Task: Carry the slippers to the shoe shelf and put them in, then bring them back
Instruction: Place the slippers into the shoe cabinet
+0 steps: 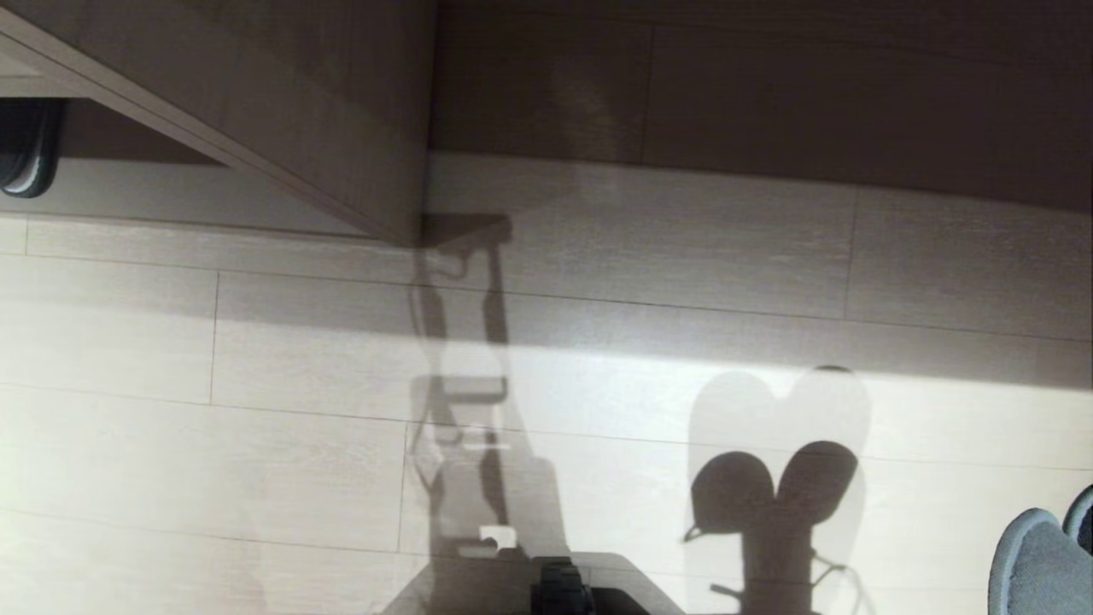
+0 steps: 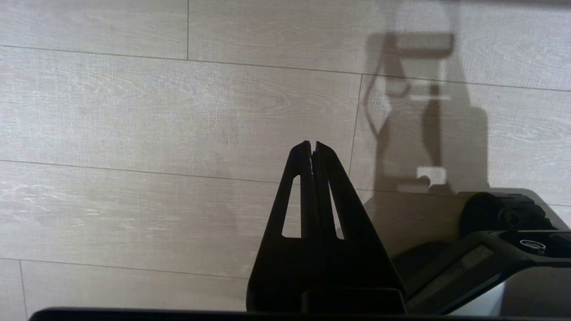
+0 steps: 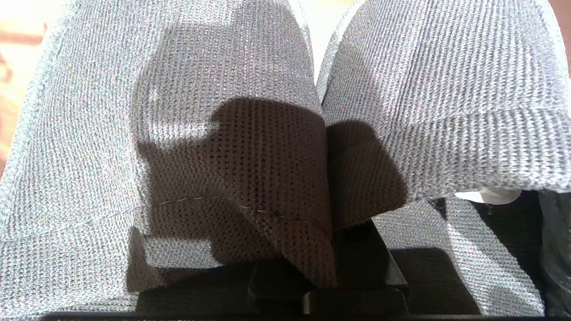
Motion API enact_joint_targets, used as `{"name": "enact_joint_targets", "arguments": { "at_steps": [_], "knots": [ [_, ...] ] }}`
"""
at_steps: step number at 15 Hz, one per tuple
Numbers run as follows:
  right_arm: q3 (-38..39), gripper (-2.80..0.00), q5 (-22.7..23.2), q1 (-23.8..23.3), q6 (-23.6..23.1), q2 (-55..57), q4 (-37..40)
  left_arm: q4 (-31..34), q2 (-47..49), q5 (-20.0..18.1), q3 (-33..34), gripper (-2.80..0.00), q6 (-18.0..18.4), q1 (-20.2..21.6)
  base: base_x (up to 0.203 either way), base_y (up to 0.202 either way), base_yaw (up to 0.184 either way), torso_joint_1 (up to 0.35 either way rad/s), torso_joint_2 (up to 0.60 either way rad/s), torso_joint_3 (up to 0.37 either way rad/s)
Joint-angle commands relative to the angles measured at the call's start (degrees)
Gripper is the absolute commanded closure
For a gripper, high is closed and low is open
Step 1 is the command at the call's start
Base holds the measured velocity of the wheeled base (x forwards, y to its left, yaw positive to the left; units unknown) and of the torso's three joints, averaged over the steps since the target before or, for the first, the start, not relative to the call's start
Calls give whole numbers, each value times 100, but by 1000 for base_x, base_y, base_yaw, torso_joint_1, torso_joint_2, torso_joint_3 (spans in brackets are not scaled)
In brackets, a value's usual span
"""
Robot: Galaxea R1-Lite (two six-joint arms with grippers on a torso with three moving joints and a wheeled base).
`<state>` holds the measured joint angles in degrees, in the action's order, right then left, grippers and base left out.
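Pinching 2 slippers [image 3: 285, 133] together, right gripper [image 3: 332, 232] is risking one slipping free mid-carry; wide knit uppers. Left gripper [image 2: 312, 147] hanging pressed together, empty, above floor [image 2: 134, 111]. Shelf [image 1: 256, 102] corner looming close.

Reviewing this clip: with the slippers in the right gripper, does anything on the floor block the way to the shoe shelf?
Nothing visible does. The slippers are clamped in the right gripper, at the head view's lower right. The floor between them and the shoe shelf at upper left shows only shadows.
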<state>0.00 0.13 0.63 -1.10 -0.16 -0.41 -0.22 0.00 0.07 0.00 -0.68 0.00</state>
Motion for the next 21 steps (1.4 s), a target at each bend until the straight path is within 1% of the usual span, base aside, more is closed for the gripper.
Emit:
{"name": "enact_joint_targets", "arguments": {
  "at_steps": [1, 21],
  "knots": [
    [9, 0, 4, 7, -5, 25, -2, -4, 0, 1, 0, 0, -2, 0, 0, 0, 0, -3, 2, 201],
    [4, 0, 4, 7, -5, 20, -7, -4, 0, 1, 0, 0, -2, 9, 0, 0, 0, 2, 3, 203]
  ]
}}
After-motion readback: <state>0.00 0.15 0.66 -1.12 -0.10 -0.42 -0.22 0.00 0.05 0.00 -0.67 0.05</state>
